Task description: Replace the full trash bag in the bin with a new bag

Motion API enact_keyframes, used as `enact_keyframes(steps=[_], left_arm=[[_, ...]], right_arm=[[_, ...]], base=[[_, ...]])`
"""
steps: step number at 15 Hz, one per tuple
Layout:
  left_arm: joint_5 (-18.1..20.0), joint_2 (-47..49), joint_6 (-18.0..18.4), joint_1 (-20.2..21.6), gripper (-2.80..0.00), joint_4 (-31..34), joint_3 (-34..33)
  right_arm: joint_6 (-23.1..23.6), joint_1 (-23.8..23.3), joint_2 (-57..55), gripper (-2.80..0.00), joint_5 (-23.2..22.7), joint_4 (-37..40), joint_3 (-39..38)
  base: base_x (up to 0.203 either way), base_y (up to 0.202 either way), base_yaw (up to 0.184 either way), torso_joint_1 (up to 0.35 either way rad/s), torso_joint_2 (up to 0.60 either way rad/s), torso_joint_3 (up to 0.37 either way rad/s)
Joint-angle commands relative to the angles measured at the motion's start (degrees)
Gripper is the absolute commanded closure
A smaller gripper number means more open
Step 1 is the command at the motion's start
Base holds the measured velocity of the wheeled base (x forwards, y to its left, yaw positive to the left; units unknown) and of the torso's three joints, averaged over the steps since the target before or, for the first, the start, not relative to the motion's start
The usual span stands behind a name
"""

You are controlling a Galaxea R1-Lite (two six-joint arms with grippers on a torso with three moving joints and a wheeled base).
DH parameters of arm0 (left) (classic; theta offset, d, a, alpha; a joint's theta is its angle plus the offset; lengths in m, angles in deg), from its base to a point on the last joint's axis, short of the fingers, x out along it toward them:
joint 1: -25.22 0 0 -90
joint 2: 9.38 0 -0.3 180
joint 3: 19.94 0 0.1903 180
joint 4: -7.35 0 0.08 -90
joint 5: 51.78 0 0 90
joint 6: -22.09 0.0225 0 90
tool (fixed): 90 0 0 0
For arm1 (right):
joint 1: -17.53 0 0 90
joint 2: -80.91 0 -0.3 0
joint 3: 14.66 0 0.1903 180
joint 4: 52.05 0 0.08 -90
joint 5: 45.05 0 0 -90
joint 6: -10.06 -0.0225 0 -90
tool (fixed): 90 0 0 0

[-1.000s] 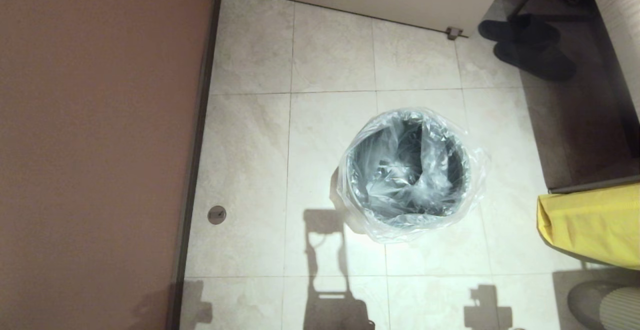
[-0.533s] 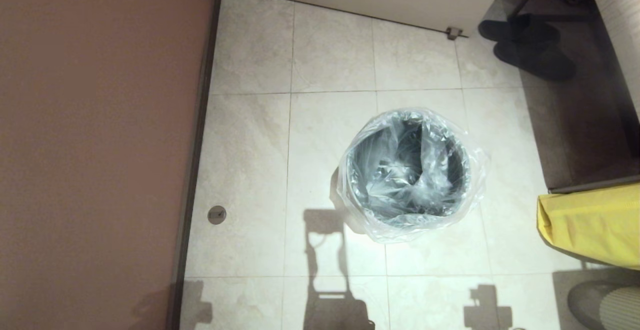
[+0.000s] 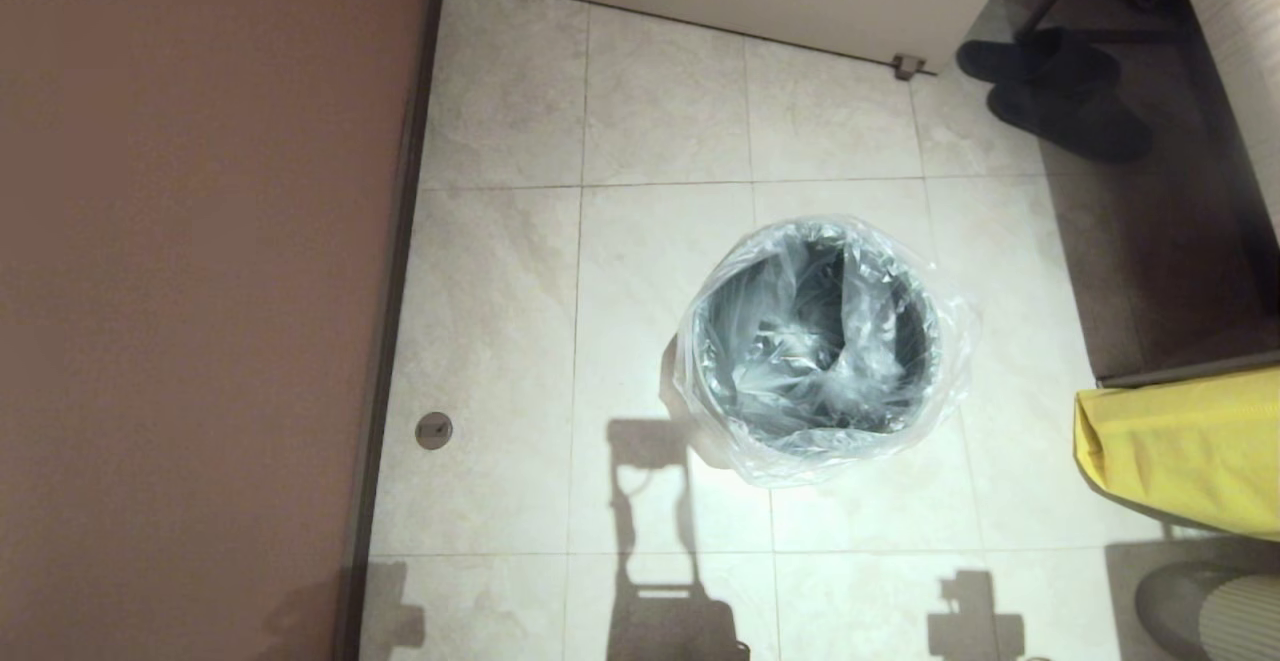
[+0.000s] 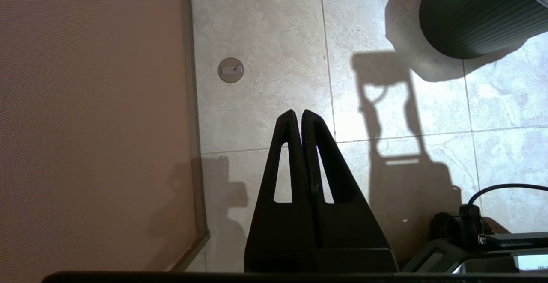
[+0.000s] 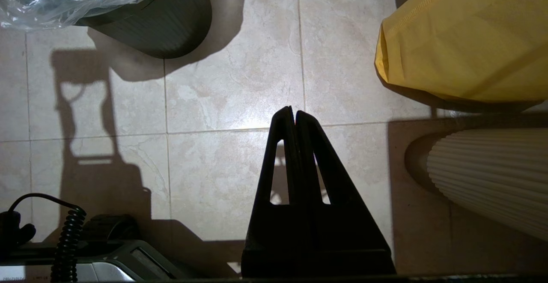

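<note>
A pale tiled floor (image 3: 660, 121) fills the room, bounded by a reddish-brown wall (image 3: 190, 291) on the left. The bin (image 3: 815, 336) stands mid-floor with the new bag (image 3: 950, 381) lining it and folded over its rim, a yellow bag (image 3: 1185, 446) to its right. The left gripper (image 4: 298, 114) and right gripper (image 5: 289, 111) hang over bare tiles, fingers pressed together, holding nothing.

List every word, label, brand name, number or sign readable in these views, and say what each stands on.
None: no legible text in any view.
The bin, the new bag lining it and the yellow bag show no print.
The round floor plate bears a small mark, too small to read.
</note>
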State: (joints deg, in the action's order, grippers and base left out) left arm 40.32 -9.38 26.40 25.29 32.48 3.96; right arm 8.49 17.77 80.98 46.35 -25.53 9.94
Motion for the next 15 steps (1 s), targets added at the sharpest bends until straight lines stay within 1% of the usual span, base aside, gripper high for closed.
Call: enact_keyframes(steps=[1, 15], left_arm=[[0.0, 0.1, 0.0, 0.0, 0.00, 0.0, 0.0], [0.0, 0.1, 0.0, 0.0, 0.00, 0.0, 0.0]], right_arm=[[0.0, 0.0, -0.1, 0.00, 0.0, 0.0, 0.1], [0.0, 0.0, -0.1, 0.00, 0.0, 0.0, 0.0]], base=[[0.000, 0.000, 0.000, 0.000, 0.00, 0.000], [0.000, 0.000, 0.000, 0.000, 0.00, 0.000]])
